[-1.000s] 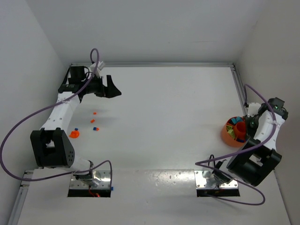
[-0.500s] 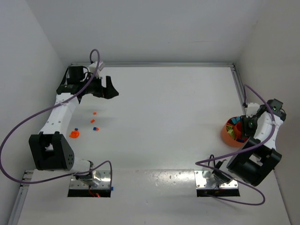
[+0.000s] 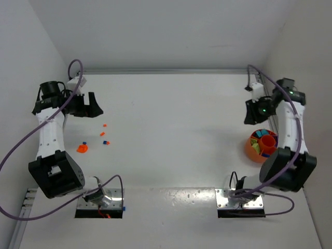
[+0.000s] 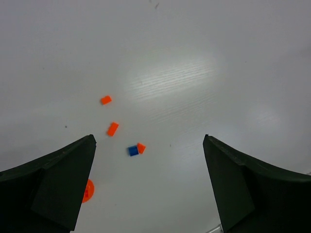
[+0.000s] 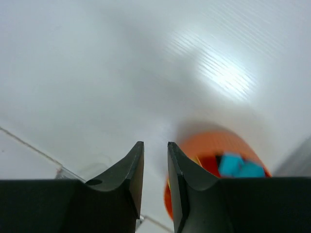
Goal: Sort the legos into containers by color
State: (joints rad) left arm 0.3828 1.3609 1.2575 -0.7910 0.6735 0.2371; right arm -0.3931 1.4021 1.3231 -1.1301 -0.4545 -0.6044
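My left fingers stand wide apart and hold nothing. The loose legos, orange with one blue, lie on the tabletop left of centre in that wrist view. My right fingers show only a slim gap, gripping nothing — the orange bowl sits at lower right beyond them, with cyan bricks inside.
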